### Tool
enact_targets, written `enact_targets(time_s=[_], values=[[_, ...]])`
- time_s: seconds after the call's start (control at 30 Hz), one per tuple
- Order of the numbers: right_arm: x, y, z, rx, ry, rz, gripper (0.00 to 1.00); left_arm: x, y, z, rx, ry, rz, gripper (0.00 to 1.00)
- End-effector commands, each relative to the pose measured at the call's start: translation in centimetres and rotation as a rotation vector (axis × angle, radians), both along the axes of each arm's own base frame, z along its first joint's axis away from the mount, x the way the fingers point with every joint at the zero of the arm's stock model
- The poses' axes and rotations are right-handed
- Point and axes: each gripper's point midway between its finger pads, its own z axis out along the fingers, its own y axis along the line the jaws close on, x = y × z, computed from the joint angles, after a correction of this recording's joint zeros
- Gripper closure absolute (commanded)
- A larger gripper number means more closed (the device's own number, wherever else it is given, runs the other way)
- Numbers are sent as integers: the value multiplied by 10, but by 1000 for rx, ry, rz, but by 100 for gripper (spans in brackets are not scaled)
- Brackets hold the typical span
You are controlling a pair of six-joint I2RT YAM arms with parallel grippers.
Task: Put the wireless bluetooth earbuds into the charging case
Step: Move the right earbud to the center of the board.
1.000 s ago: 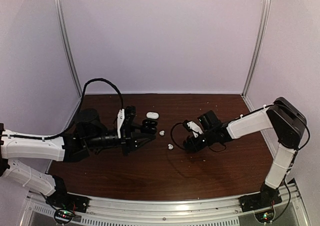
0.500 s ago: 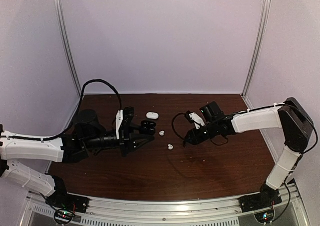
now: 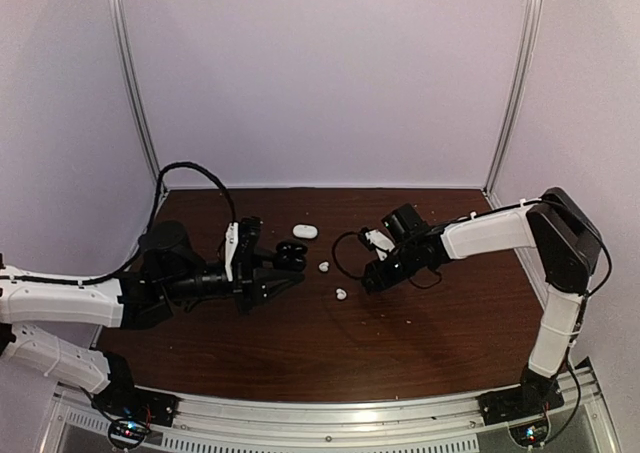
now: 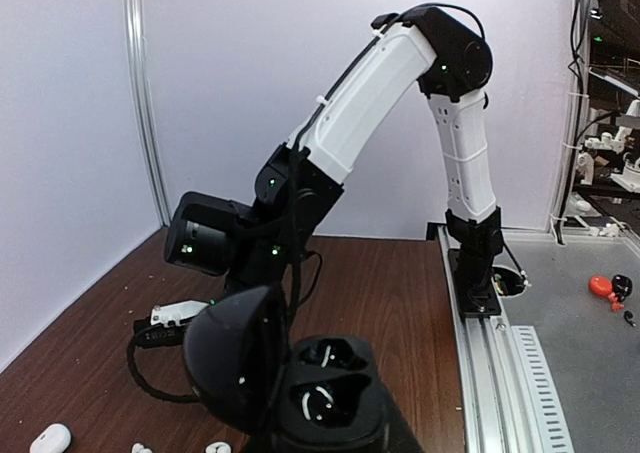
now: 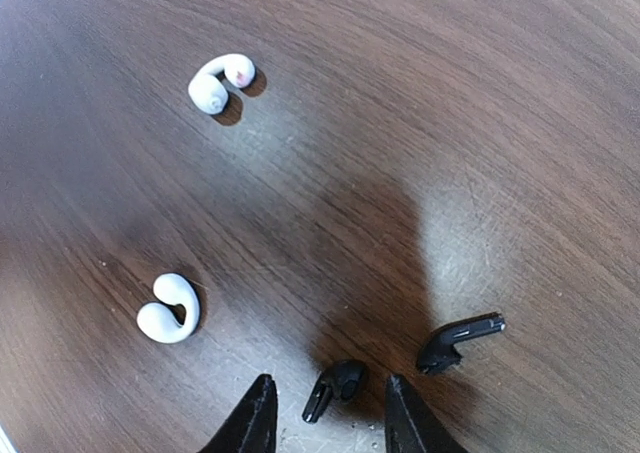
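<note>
Looking through the right wrist camera, I see the right gripper (image 5: 330, 425) low over the wooden table (image 5: 520, 123), jaws apart, with a black earbud (image 5: 335, 385) lying between the fingertips and a second black earbud (image 5: 458, 341) just beside. A white earbud (image 5: 170, 309) and another white earbud (image 5: 222, 81) lie farther out. The left gripper (image 3: 282, 265) is clamped on the open black charging case (image 4: 325, 398).

On the table (image 5: 520, 113), one earbud (image 5: 335, 386) lies between the fingers of the right gripper (image 5: 329, 381), a second earbud (image 5: 458, 339) just beside it, two more earbuds (image 5: 169, 308) (image 5: 221, 81) farther off.
</note>
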Motion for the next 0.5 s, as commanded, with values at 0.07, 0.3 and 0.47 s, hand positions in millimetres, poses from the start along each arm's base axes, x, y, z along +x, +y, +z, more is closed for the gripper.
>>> enact_targets(time_s=[0.07,0.3,0.47], values=[[6,-2,-5,-57,-23,-4,63,-19,6,21,-53,-184,-86,96],[8,-2,-12,-79,-15,4,63,-25,10,22,-40,-245,-98,98],[1,4,-16,-72,10,41,68,-29,13,22,-28,-280,-95,98]])
